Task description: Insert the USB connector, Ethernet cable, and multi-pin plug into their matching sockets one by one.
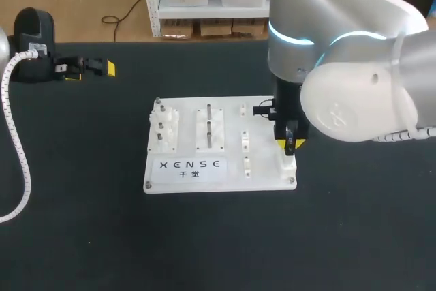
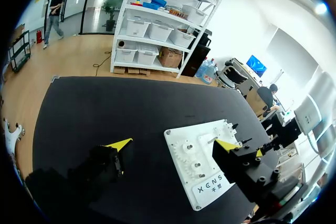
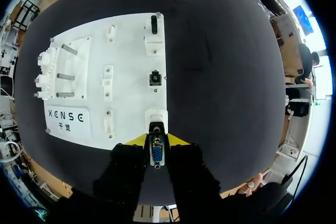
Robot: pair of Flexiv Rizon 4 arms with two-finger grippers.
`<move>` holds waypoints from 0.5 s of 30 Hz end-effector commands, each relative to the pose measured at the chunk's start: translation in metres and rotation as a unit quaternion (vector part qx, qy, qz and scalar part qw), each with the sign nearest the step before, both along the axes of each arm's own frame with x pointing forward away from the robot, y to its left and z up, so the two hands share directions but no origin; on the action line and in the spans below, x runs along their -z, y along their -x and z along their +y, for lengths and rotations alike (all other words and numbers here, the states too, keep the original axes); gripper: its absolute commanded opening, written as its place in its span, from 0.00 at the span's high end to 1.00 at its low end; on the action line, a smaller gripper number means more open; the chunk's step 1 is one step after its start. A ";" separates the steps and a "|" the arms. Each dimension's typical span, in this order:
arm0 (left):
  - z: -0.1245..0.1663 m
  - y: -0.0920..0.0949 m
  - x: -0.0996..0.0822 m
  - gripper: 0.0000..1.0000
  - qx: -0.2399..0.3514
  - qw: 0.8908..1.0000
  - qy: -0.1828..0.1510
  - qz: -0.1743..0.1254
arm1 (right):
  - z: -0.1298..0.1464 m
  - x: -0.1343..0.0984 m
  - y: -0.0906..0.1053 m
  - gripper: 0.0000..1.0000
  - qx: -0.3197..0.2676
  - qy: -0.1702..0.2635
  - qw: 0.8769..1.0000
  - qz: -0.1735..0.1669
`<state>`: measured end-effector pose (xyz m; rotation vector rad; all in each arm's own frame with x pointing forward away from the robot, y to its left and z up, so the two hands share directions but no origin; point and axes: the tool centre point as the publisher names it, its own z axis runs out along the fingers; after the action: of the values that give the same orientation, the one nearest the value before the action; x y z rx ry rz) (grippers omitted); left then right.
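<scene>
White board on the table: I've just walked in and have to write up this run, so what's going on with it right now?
The right gripper is opening around the multi-pin plug, at the socket block just ahead of its fingers, on the white board. Whether the plug is seated cannot be told. A black connector seems already in the far socket along that edge. The left gripper is open and empty, off to the board's side.
</scene>
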<state>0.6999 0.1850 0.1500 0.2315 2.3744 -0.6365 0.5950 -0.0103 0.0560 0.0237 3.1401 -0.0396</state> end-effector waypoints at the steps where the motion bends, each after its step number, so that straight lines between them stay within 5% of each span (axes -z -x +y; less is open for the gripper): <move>1: 0.000 0.000 0.000 0.00 0.000 1.000 0.000 0.000 | 0.000 0.004 -0.002 0.00 0.000 0.001 1.000 -0.009; 15: 0.000 0.000 0.000 0.00 0.000 1.000 0.000 0.000 | -0.003 -0.020 -0.013 0.00 0.002 0.009 0.999 -0.037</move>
<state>0.7000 0.1850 0.1500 0.2315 2.3744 -0.6365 0.6095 -0.0107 0.0710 0.0263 3.0727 -0.0656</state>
